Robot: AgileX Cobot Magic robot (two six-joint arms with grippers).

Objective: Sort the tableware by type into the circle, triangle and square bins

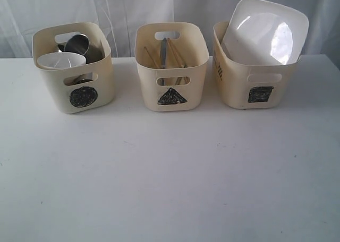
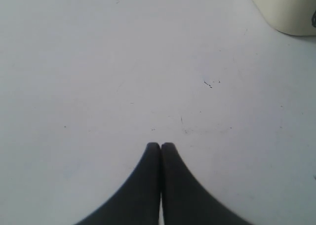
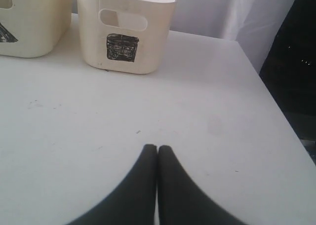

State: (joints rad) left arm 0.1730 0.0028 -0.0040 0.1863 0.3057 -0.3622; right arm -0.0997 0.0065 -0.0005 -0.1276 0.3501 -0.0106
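Three cream bins stand in a row at the back of the white table. The circle bin (image 1: 74, 67) on the left holds a steel mug (image 1: 79, 44) and a small white bowl (image 1: 60, 60). In the triangle bin (image 1: 171, 67) in the middle stand wooden chopsticks (image 1: 151, 56) and metal cutlery (image 1: 164, 52). The large white plate (image 1: 264, 31) leans in the square bin (image 1: 255, 80) on the right. Neither arm shows in the exterior view. My left gripper (image 2: 161, 145) is shut and empty over bare table. Short of the square bin (image 3: 126, 35), my right gripper (image 3: 157, 147) is likewise shut and empty.
A pale curtain hangs behind the bins. The table's right edge (image 3: 276, 104) runs close beside the right gripper, with dark floor past it. A corner of a cream bin (image 2: 286, 10) shows in the left wrist view. The triangle bin (image 3: 29, 22) sits beside the square one.
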